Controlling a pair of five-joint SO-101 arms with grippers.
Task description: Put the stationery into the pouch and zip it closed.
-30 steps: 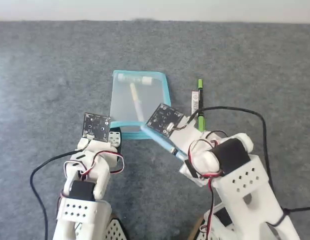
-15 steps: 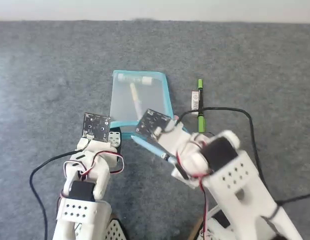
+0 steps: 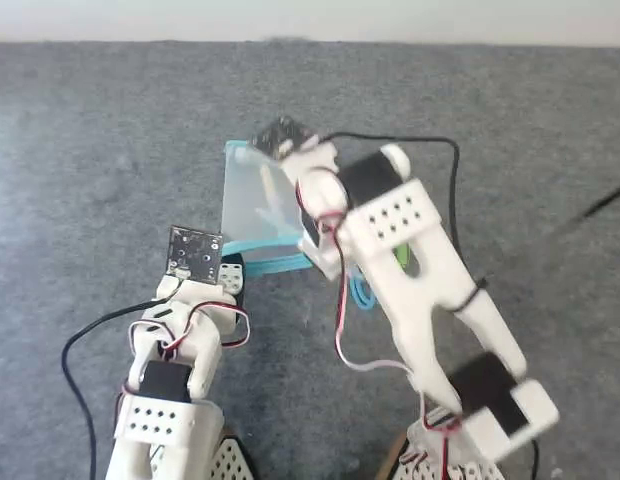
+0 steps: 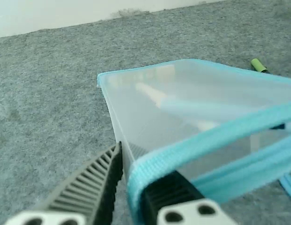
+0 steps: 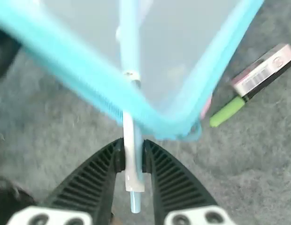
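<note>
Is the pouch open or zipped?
The pouch is open: the left gripper holds one zip edge raised, and the pen in the right gripper passes through the gap.

The pen (image 5: 129, 164) is held partly inside the pouch (image 3: 245, 195), marker (image 5: 227, 110) beside it.

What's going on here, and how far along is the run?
The left gripper holds the pouch by its blue zipper edge, so the mouth stands open. The right gripper has its fingers shut on a light blue pen and points it into the mouth; the front end looks to be inside. A pale stick lies in the pouch. A green pen and a small labelled block lie on the grey mat beside it, not yet packed. The zip is open.
</note>
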